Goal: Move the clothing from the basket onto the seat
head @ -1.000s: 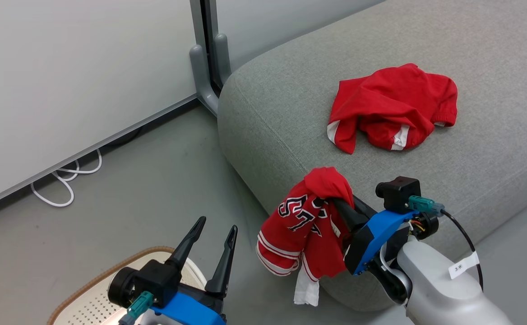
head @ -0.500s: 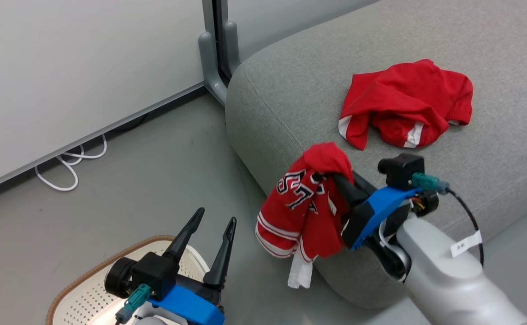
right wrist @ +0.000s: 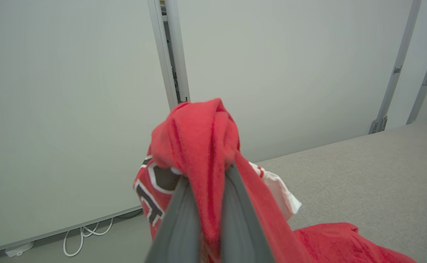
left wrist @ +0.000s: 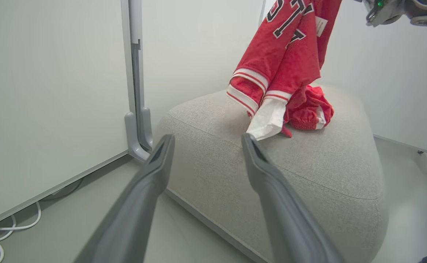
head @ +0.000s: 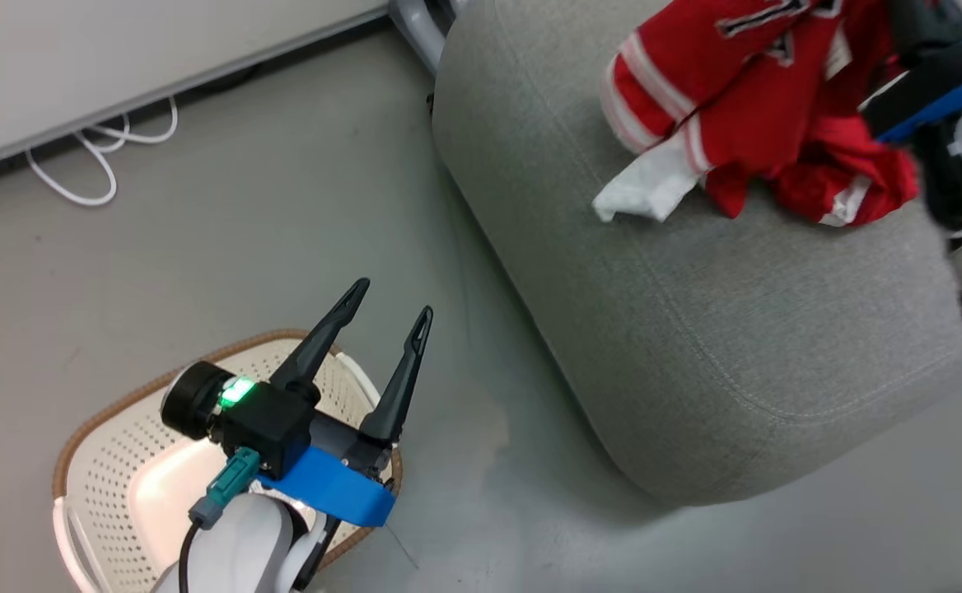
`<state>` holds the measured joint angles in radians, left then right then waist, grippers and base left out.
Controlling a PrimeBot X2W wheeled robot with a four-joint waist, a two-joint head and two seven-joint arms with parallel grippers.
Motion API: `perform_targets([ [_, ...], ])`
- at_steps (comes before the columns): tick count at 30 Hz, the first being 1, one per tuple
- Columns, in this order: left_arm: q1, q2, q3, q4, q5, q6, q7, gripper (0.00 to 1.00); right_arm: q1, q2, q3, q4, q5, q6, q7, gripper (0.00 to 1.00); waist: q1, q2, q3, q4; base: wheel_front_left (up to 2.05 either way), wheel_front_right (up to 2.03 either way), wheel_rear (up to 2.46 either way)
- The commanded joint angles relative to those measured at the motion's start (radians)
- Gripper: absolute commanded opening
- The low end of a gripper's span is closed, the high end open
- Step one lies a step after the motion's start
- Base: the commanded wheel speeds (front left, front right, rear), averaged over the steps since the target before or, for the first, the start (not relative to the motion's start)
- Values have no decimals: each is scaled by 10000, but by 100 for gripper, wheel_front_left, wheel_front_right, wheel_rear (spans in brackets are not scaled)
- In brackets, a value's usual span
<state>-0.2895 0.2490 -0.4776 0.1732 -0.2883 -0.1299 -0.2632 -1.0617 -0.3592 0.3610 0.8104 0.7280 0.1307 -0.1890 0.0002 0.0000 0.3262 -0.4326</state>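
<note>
Jersey (head: 744, 74) in its grip, the right tool (right wrist: 208, 175) is pinched tight on a wad of red fabric that bulges over its fingertips. The rest of the shirt hangs down over the seat (head: 695, 329), its white hem touching the cushion. A second jersey (head: 852, 177) lies crumpled on the seat just beside it, touching or nearly so. The left tool (head: 393, 298) stands wide and empty above the basket (head: 102, 478) on the floor, well apart from the seat. From where I stand this looks like the last stretch of a drop-off: lower a little, then let go. What worries me is that wad over the fingertips. Soft fabric caught like that could cling when the fingers part and get hauled back off the cushion as the arm pulls away. The hem also sits toward the seat's rounded edge, so a release made too early or too far out could let the shirt's weight drag it down to the floor. The left arm hides part of the basket's bottom, so I can't be sure whether anything is left in there.
</note>
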Motion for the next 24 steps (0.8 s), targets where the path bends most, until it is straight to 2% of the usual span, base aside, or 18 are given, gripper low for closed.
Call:
perform_targets([
  [1, -371, 128, -66, -133, 96, -8, -24, 100, -421, -299, -354, -13, 73, 1, -3, 0, -2, 0, 1007, 535, 0, 0, 0],
  [7, -1325, 407, -447, -520, 273, -8, -22, 100, -1156, -1512, -2043, 573, -211, 1, -282, 0, -2, 0, 2403, 1240, 0, 0, 0],
  [12, -1856, 480, -633, -757, 378, -8, -24, 100, -1132, -2051, -2853, 1230, -657, 1, -529, 0, -2, 0, 3173, 1663, 0, 0, 0],
  [20, -2219, 579, -684, -972, 518, -8, -24, 100, -723, -1894, -3919, 2386, -1608, 1, -761, 0, -2, 0, 4017, 1951, 0, 0, 0],
  [24, -2331, 532, -718, -971, 546, -8, -24, 100, -626, -1767, -4399, 2462, -2212, 1, -768, 0, -2, 0, 4103, 1977, 0, 0, 0],
])
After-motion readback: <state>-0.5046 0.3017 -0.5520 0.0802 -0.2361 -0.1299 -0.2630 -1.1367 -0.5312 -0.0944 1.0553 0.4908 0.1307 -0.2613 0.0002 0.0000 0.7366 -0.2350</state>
